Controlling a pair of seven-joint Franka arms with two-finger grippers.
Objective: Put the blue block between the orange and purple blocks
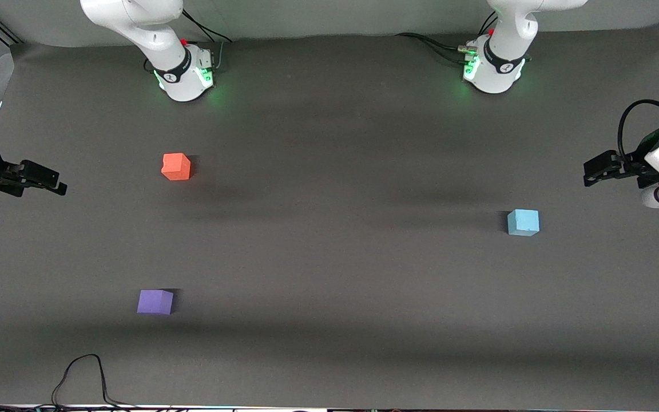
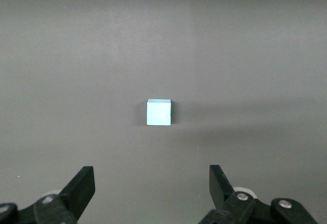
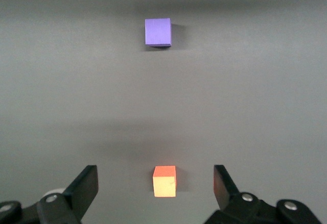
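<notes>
The blue block (image 1: 523,222) lies on the dark grey table toward the left arm's end; it also shows in the left wrist view (image 2: 159,112). The orange block (image 1: 176,166) and the purple block (image 1: 155,301) lie toward the right arm's end, the purple one nearer the front camera. Both show in the right wrist view, the orange block (image 3: 164,181) and the purple block (image 3: 158,31). My left gripper (image 1: 591,172) (image 2: 152,172) is open and empty, raised at the table's end and apart from the blue block. My right gripper (image 1: 59,185) (image 3: 156,170) is open and empty at its own end, apart from the orange block.
The two arm bases (image 1: 183,74) (image 1: 492,68) stand along the table edge farthest from the front camera. A black cable (image 1: 86,372) loops onto the table at the edge nearest the front camera, near the purple block's end.
</notes>
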